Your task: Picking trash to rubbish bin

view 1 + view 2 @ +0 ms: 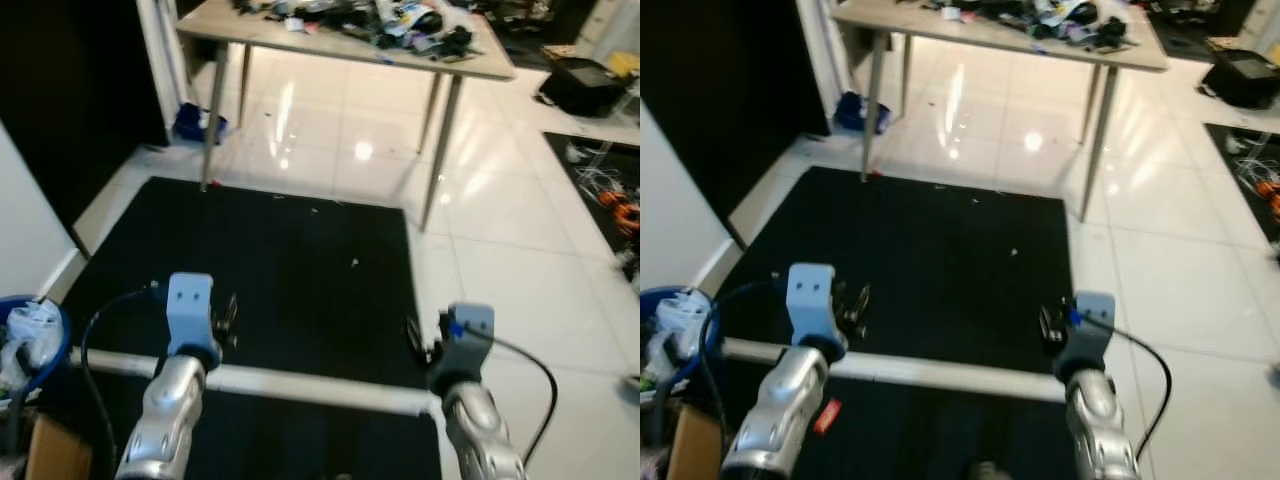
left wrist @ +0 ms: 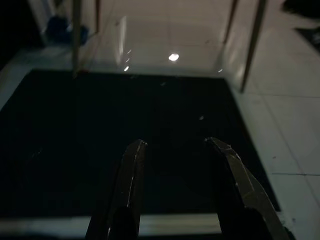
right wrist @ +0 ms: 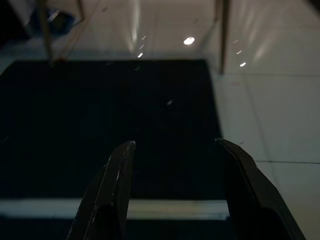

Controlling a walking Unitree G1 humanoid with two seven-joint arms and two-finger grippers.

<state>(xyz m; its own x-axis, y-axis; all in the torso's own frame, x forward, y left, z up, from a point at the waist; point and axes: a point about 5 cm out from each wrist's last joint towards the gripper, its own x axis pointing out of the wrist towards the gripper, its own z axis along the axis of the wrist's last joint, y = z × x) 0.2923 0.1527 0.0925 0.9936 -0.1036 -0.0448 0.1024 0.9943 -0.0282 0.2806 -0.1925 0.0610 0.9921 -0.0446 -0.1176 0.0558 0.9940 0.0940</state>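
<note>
Both arms reach forward over a black mat point(image 1: 270, 270). The left gripper point(image 2: 175, 150) and right gripper point(image 3: 175, 147) each hold their fingers apart, holding nothing. The blue rubbish bin point(image 1: 35, 335), stuffed with bags, sits at near left. A small red scrap point(image 1: 826, 416) shows in the right eye view, near the left arm. A cluttered table point(image 1: 350, 45) stands far ahead

The left gripper point(image 2: 175, 145) holds its two black fingers point(image 2: 131, 170) apart with nothing between them, above a black mat point(image 2: 100, 130) that meets glossy white floor tiles point(image 2: 290, 135), with worktop legs point(image 2: 252, 45) standing at the mat's far edge.
</note>
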